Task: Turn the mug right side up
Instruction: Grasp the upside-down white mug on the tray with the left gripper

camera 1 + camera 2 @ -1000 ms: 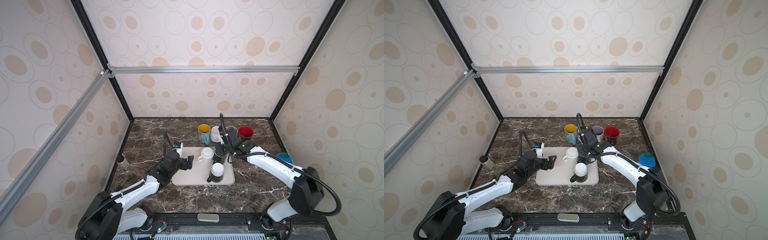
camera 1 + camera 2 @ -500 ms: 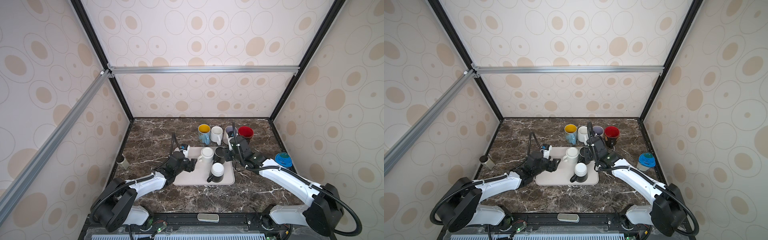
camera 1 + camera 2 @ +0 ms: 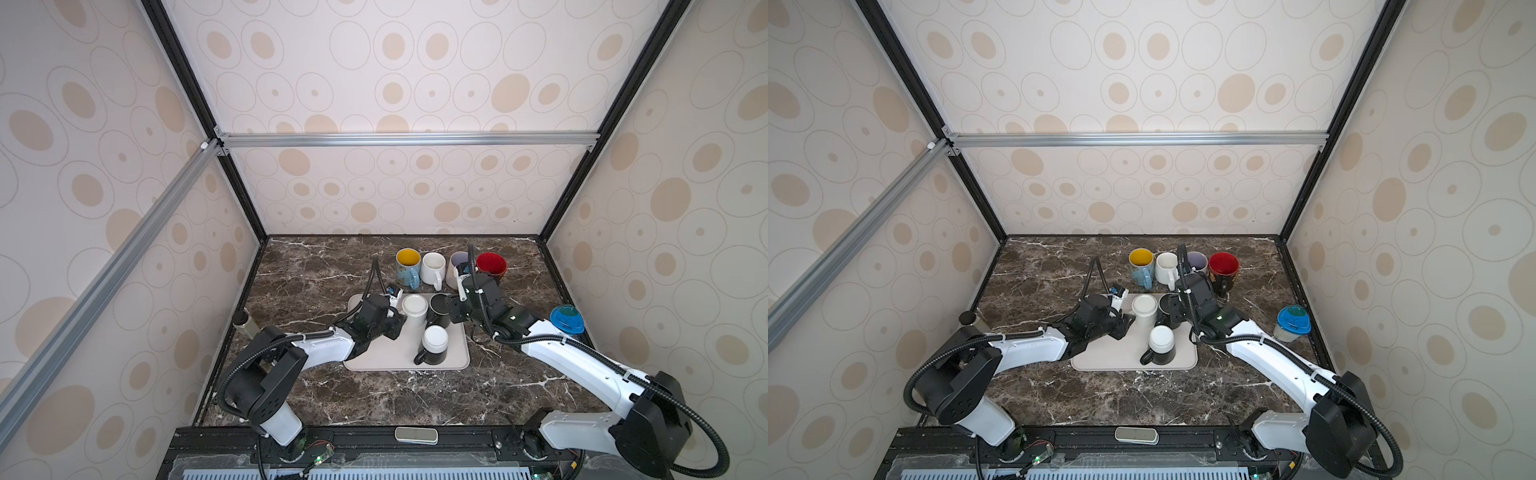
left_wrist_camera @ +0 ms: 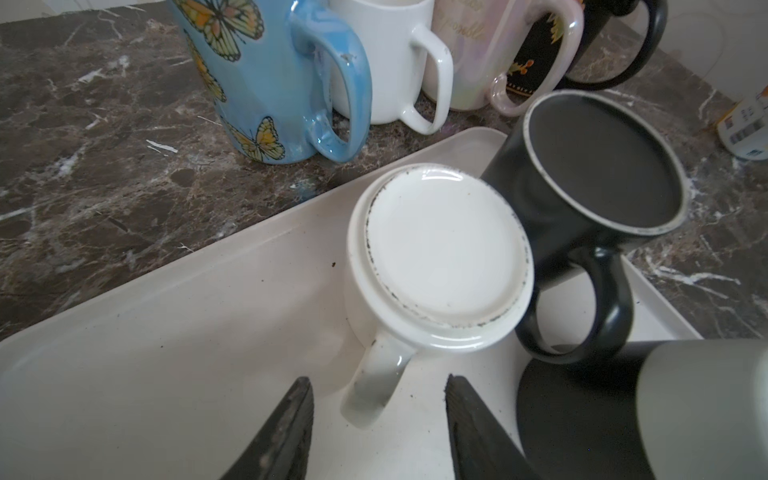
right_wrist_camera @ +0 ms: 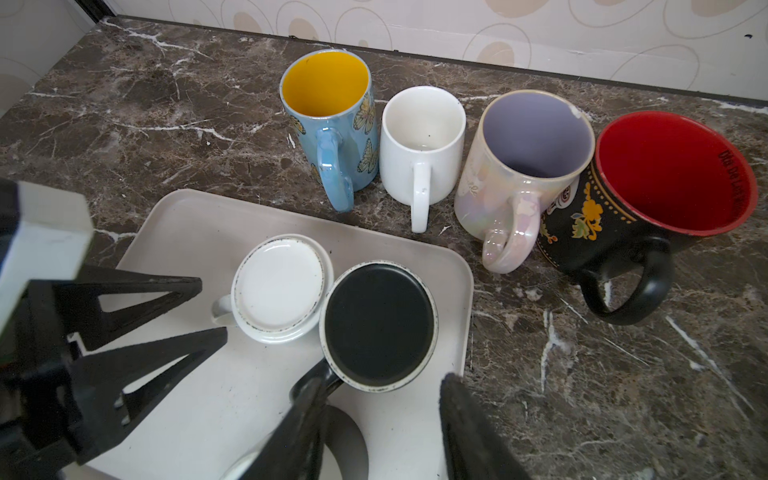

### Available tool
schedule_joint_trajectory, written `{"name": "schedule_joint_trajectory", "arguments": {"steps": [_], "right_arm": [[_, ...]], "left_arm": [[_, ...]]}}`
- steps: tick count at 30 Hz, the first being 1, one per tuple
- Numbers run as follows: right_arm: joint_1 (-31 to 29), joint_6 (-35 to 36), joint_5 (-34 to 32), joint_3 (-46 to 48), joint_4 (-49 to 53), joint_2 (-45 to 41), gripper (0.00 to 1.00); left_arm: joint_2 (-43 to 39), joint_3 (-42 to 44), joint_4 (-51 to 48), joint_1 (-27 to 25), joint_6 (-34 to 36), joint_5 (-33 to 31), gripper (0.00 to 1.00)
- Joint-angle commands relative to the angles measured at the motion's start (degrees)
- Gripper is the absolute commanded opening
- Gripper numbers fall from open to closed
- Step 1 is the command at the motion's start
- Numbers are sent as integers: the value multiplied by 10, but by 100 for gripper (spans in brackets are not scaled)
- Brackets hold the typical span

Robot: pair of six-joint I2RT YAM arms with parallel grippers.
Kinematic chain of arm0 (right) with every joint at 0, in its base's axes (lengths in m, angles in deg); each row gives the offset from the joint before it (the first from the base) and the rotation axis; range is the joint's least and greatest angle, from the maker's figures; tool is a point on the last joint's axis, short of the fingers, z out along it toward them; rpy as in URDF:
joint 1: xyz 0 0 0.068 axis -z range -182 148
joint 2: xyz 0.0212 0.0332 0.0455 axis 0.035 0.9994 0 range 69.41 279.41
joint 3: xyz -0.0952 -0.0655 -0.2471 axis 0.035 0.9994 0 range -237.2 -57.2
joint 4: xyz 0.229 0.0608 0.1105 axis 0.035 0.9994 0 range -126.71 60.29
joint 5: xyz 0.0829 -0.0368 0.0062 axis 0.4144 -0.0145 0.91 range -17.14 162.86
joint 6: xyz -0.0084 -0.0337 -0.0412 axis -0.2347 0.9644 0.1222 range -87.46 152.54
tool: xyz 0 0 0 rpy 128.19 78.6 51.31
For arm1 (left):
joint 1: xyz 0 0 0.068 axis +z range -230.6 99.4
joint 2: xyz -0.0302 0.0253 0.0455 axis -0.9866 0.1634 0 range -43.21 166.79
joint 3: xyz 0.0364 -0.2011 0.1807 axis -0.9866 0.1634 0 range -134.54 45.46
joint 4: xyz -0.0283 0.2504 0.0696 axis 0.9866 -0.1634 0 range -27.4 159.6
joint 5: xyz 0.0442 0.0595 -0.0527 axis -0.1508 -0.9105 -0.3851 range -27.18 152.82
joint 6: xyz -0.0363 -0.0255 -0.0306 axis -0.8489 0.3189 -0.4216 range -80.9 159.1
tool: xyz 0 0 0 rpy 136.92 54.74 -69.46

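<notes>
**Enclosed work cell, seen from above and from both wrists.** A dark brown, white-veined marble surface (image 3: 316, 270) forms the floor. Cream wall panels (image 3: 436, 50) printed with beige ovals close the back and both sides, framed by black corner posts (image 3: 239, 189) and an aluminium rail (image 3: 407, 139). A beige tray (image 3: 374, 357) lies mid-surface.

On the tray's far part the white mug (image 4: 440, 249) stands upside down, base up, just beside an inverted black mug (image 5: 378, 324). A third inverted mug (image 3: 434, 345) stands nearer the front.

Behind the tray, on bare marble, four upright mugs form a row: butterfly mug (image 5: 328, 124), upright white mug (image 5: 422, 141), pearly mug (image 5: 519, 166), red-lined mug (image 5: 665, 178). A blue-lidded tub (image 3: 566, 320) stands to the right.

Left end effector (image 4: 378, 377): jaws partway apart, one finger on each side of the white mug's handle, with a gap on both sides. Right end effector (image 5: 382, 384): jaws partway apart held above and clear of the black mug, touching nothing
</notes>
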Motion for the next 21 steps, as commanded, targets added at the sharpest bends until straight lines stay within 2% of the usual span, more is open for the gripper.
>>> {"name": "schedule_joint_trajectory", "arguments": {"steps": [1, 11, 12, 13, 14, 18, 21], "right_arm": [[2, 5, 1, 0, 4, -1, 46], [2, 6, 1, 4, -3, 3, 45], [2, 6, 2, 4, -3, 4, 45], [2, 7, 2, 4, -3, 5, 45], [2, 6, 2, 3, -3, 5, 45], [2, 7, -1, 3, -1, 6, 44], [2, 7, -2, 3, -1, 6, 44]], "left_arm": [[15, -28, -17, -3, 27, 8, 47], [22, -26, -18, -4, 27, 22, 33], [23, -27, -20, -4, 28, 21, 30], [24, -30, -23, -5, 30, 19, 22], [25, -33, -26, -4, 29, 14, 19], [34, -47, -47, -6, 37, 9, 23], [40, -54, -54, -7, 42, -5, 39]]}}
